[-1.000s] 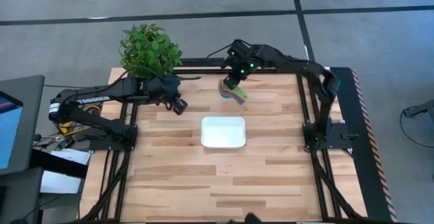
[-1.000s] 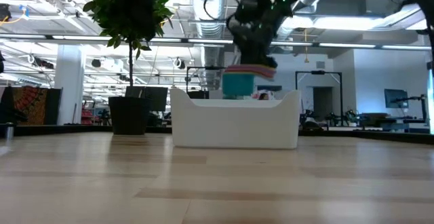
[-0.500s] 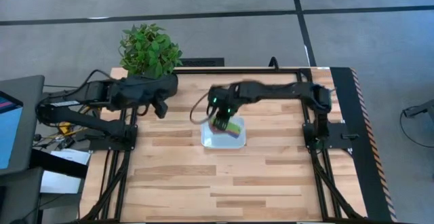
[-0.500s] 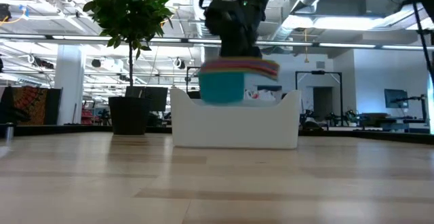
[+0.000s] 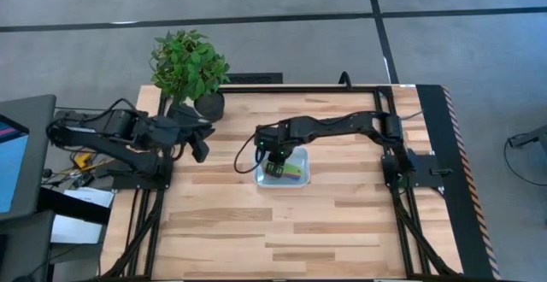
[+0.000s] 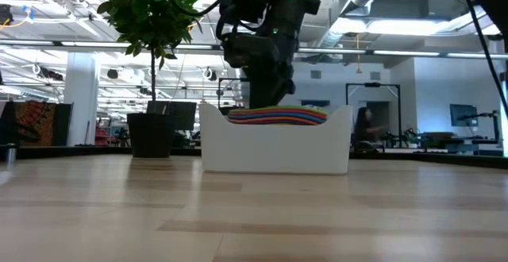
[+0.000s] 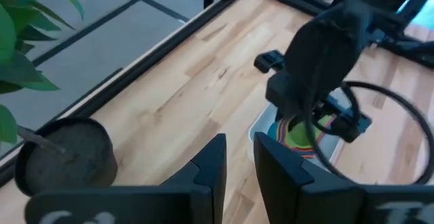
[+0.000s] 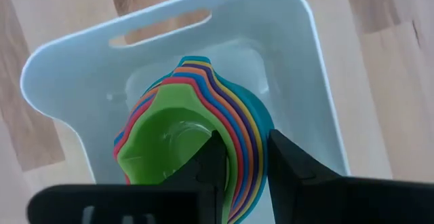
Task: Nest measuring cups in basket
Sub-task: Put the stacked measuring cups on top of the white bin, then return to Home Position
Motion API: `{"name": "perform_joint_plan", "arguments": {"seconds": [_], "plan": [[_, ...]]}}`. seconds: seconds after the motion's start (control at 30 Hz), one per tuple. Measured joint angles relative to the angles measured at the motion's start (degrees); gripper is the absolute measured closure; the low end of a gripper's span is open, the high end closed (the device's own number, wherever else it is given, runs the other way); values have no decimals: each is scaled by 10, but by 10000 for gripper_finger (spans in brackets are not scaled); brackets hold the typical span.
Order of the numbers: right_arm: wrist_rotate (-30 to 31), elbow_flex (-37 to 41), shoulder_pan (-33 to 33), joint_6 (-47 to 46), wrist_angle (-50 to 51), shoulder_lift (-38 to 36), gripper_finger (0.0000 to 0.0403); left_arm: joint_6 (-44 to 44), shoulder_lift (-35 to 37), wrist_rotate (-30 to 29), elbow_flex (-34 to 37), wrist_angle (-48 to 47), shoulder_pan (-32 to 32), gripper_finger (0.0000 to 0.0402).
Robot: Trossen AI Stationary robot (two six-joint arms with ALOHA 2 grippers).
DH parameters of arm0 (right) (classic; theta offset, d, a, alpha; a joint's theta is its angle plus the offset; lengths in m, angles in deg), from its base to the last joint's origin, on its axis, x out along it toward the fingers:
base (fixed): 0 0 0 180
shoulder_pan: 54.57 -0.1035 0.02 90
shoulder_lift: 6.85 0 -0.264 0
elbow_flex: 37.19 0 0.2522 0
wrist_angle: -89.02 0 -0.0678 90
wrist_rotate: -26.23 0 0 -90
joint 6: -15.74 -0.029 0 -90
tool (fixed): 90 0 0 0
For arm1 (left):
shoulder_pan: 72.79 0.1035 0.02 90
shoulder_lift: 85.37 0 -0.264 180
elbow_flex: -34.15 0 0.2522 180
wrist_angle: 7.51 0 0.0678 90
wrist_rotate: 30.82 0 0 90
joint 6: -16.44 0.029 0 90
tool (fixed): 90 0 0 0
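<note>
Nested into one stack, the measuring cups (image 8: 193, 146) sit inside the basket (image 8: 298, 61), with the green cup innermost and the red, blue, orange, purple, yellow and teal rims ringing it outward. Seen from the right wrist, the stack's rim edge passes between the two dark fingers (image 8: 288, 163) of the right gripper (image 8: 241, 159), and the jaws stand narrow, closed on that edge. From table height, the coloured rims (image 6: 278, 116) show as a striped band just above the white wall of the basket (image 6: 274, 147), directly under the right gripper (image 6: 266, 79). From above, the basket (image 5: 301, 179) lies near the middle of the table (image 5: 342, 222), and the right gripper (image 5: 275, 158) reaches into it from the right arm's side. The left gripper (image 5: 198, 145) hovers well apart over the table's left part, near the plant pot (image 5: 209, 104); in its wrist view its fingers (image 7: 213, 166) stand narrowly parted, holding nothing.
</note>
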Motion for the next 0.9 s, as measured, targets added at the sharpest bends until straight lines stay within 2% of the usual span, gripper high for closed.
{"name": "perform_joint_plan", "arguments": {"seconds": [0.17,0.27,0.43,0.63,0.77,0.9], "plan": [[-2,0,4,7,-8,0,313,-20,0,-21,0,-13,-27,339],[-4,0,6,15,-1,0,296,-21,0,-24,0,-13,-34,339],[-3,0,8,15,5,0,233,-14,0,-38,0,-13,-40,332],[8,0,8,2,8,-8,163,-13,12,-41,0,-12,-40,305],[31,0,5,-2,8,-45,155,-5,26,-34,0,-10,-41,287],[61,0,2,-24,13,-108,164,15,44,-25,0,10,-42,281]]}}
